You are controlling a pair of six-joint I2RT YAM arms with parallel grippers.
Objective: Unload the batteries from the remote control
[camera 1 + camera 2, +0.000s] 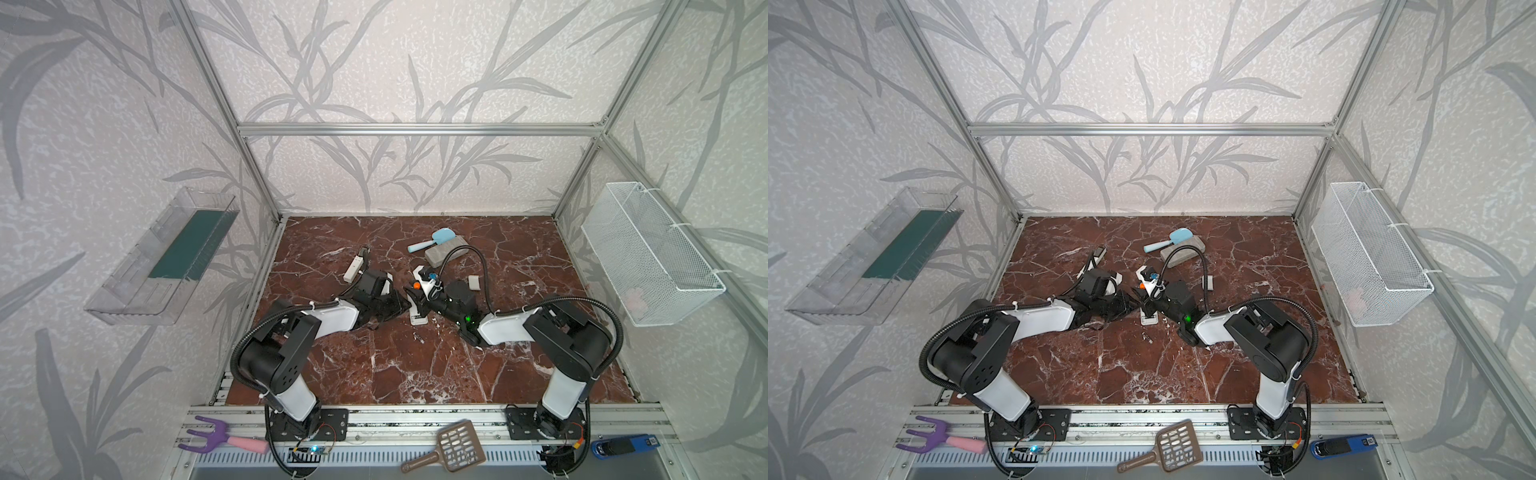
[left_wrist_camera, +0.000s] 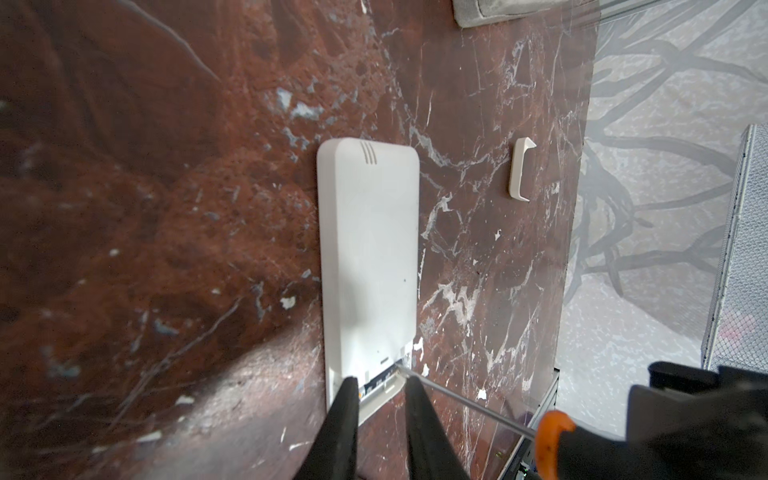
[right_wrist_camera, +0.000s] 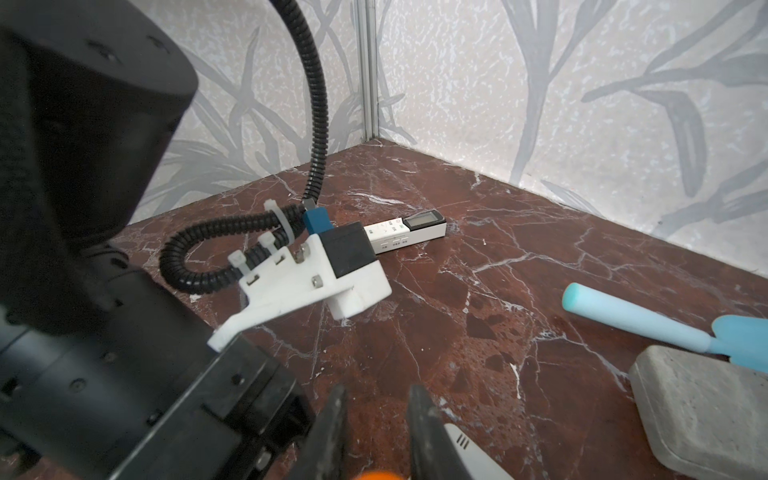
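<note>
Leverage: your left fingers (image 2: 345, 415), slightly apart, move above the white remote (image 2: 368, 249) at its open end, frame bottom, and the orange-handled screwdriver (image 2: 555, 436) clamped in your right fingers (image 3: 422, 424) can pry the seated battery (image 2: 376, 384).

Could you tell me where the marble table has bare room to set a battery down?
Bare: the near stretch along the front rail, and the far right corner between the grey block, the white cover and the wire basket. Crowded: the middle, where the left gripper and right gripper work at the remote control.
</note>
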